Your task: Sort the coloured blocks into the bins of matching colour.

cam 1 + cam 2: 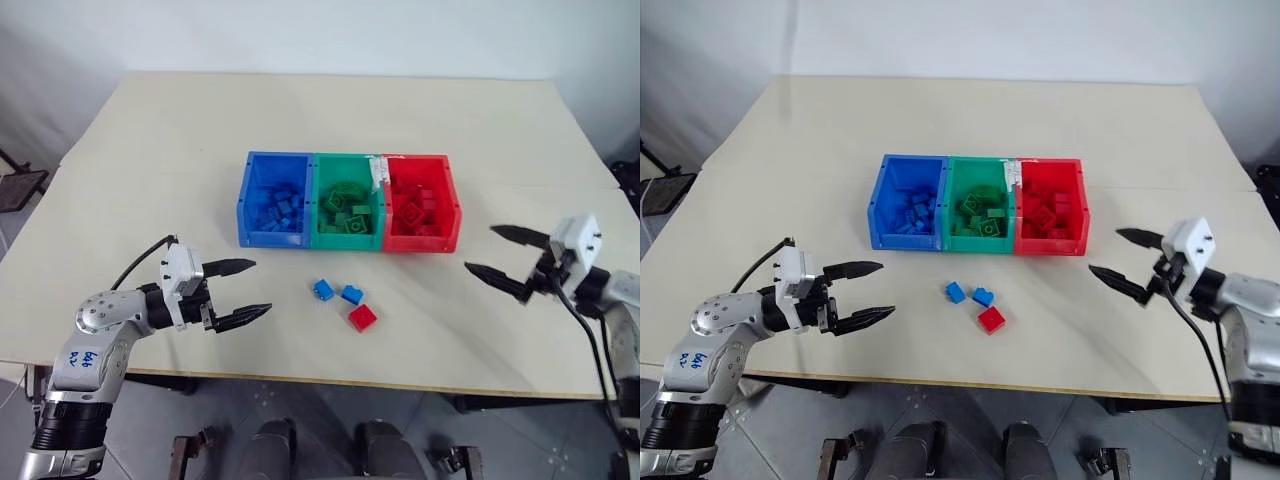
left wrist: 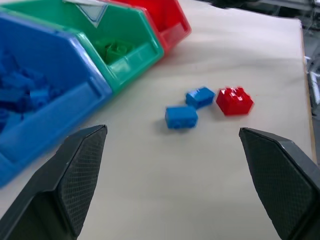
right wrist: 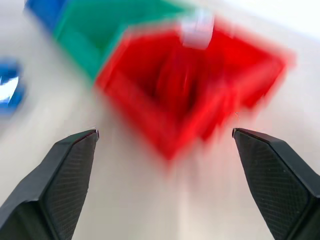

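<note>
Near the centre of the frame, three joined plastic bins (image 1: 347,232), blue, green and red, already hold matching bricks. Two small blue studded bricks (image 1: 323,290) and one red brick (image 1: 362,317) remain on the beige desk (image 1: 150,180) just below them. Left claw (image 1: 238,291) and right claw (image 1: 497,254) both gape wide, empty.

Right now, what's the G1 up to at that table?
It is sorting toy bricks into three joined bins, blue, green and red, each already holding bricks of its own colour. Two blue bricks and one red brick lie loose on the table in front of the bins. Both grippers are open and empty: the left gripper to the left of the loose bricks, the right gripper off to the right of the red bin.
</note>
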Robot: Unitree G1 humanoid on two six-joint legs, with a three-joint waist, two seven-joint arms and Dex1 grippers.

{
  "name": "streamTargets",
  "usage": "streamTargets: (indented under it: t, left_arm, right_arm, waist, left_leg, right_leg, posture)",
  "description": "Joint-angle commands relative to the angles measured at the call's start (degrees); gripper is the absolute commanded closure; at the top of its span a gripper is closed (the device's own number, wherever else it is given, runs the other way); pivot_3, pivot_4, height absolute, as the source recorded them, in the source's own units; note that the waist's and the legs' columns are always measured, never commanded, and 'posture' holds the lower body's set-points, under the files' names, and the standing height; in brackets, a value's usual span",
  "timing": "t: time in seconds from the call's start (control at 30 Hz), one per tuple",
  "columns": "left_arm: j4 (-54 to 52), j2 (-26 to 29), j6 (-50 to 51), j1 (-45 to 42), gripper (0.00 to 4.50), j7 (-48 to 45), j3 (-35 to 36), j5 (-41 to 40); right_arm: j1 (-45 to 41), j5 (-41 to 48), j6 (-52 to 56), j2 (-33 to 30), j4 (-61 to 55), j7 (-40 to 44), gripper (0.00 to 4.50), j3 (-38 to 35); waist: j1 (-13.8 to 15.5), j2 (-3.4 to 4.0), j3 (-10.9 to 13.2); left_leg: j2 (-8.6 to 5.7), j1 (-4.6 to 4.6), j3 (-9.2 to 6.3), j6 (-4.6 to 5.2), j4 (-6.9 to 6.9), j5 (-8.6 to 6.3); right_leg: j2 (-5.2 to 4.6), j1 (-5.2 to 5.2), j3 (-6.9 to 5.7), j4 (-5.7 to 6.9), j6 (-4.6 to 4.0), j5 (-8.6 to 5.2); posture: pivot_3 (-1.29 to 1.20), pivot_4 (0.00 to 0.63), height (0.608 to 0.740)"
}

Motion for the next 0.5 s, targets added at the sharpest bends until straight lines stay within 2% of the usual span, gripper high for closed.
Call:
streamTargets:
  t: [0.03, 0.17, 0.23, 0.33, 0.43, 0.5]
  left_arm:
    - [1.49, 0.46, -1.41, -1.06, 0.0, -1.8, -0.22, 0.41]
    - [3.41, -0.05, -2.92, -2.07, 0.0, -2.11, -0.58, 1.28]
    - [3.59, 0.0, -3.75, -1.82, 0.0, -2.21, -0.24, 1.36]
    - [2.42, 0.65, -4.48, -0.11, 0.0, -2.68, 0.55, 0.92]
    - [0.37, 1.58, -4.2, 2.12, 0.0, -3.02, 1.5, 0.19]
    - [-1.6, 2.65, -3.48, 4.47, 0.0, -3.69, 2.3, -0.66]
  right_arm:
    - [8.11, 1.98, -1.61, -3.02, -4.44, 2.99, 0.01, -6.85]
    - [14.63, 0.52, -6.9, -3.72, -2.56, 5.25, 0.01, -8.97]
    - [13.59, 0.87, -6.3, -2.33, -4.72, 4.67, 0.01, -5.92]
    - [10.29, 2.24, -2.43, -0.63, -9.88, 4.48, 0.01, 0.38]
    - [6.79, 2.19, 5.13, -0.18, -15.72, 3.48, 0.01, 8.23]
    - [4.5, -0.95, 8.68, -0.12, -19.59, 2.47, 0.01, 15.31]
  waist:
    - [-0.1, 0.0, 0.0]
    - [-0.71, -0.02, 0.01]
    - [-1.37, -0.04, 0.03]
    - [-1.92, -0.04, 0.02]
    - [-1.99, -0.03, 0.02]
    - [-1.51, -0.03, 0.02]
  left_leg:
    - [0.01, 0.02, 0.01, 0.0, 0.03, 0.0]
    - [0.1, 0.24, 0.34, 0.08, 0.02, 0.03]
    - [0.12, 0.5, 0.42, 0.4, -0.01, -0.13]
    - [0.2, 1.05, 0.45, 0.45, -0.14, -0.16]
    - [0.31, 1.07, 0.45, 0.42, -0.17, -0.17]
    - [0.36, 1.05, 0.4, 0.34, -0.16, -0.21]
  right_leg:
    - [0.04, 0.03, 0.0, 0.01, 0.0, 0.0]
    - [0.11, 0.1, 0.24, 0.08, 0.01, 0.0]
    - [0.11, 0.3, 0.33, 0.1, 0.0, 0.0]
    - [0.12, 0.8, 0.38, -0.01, 0.0, 0.0]
    - [0.08, 0.78, 0.46, 0.01, -0.02, 0.01]
    - [0.03, 0.75, 0.46, 0.01, -0.02, 0.01]
  posture:
    - [0.0, 0.15, 0.74]
    - [0.0, 0.15, 0.74]
    - [0.0, 0.15, 0.74]
    - [0.0, 0.15, 0.74]
    - [0.0, 0.15, 0.74]
    - [0.0, 0.15, 0.74]
